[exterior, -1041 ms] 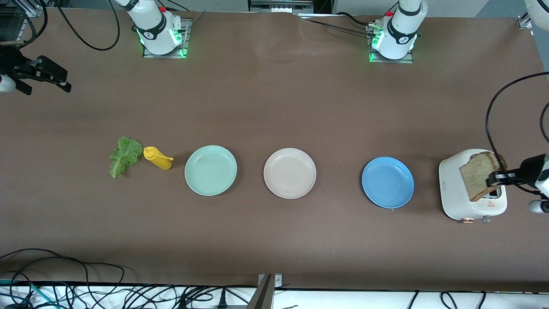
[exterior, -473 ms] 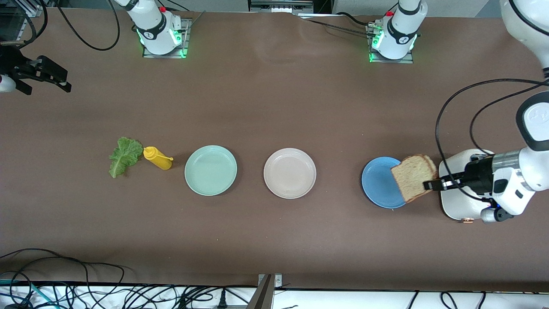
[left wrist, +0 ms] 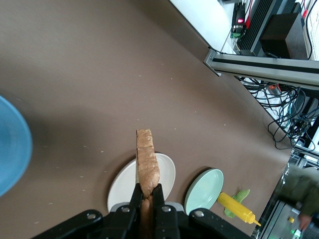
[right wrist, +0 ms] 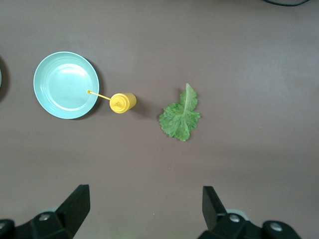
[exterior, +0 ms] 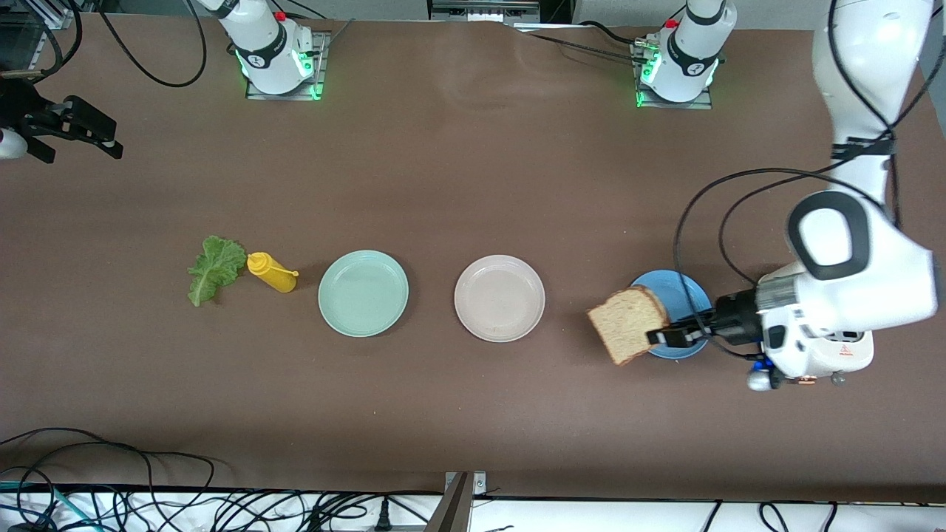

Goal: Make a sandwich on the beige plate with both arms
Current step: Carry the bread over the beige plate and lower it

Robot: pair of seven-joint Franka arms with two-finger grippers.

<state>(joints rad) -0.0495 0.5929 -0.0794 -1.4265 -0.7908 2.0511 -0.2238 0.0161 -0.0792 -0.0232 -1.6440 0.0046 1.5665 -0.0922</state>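
I am holding a bread slice (exterior: 630, 324) in the left hand (exterior: 660, 337) at the blue plate's (exterior: 680, 290) nine o'clock edge; the right hand (exterior: 77, 131) is waiting, gaping wide.

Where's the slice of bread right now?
The bread is up in the air, pinched in the left gripper, over the blue plate's edge and the bare table toward the beige plate.

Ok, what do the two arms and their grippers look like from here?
Both arms are white with black joint bands; green lights glow at their bases. The left arm has black cables looping alongside it. The left gripper and the right gripper are black, with two fingers each.
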